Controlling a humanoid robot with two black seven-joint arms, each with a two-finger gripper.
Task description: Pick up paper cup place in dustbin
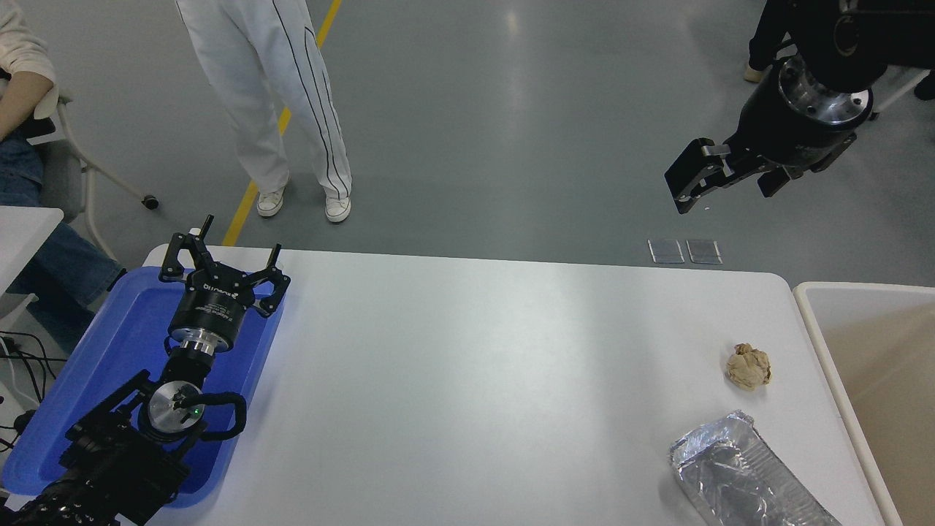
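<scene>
- Right end effector (719,179), upper right of frame, fingers spread, empty.
- Left end effector (223,267) parked lower left, fingers spread.
- Dustbin (818,329) at right edge.

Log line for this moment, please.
right gripper: raised beyond table's far edge, jaws open, empty | left gripper: parked over blue tray | cup: not visible | bin: at right
</scene>
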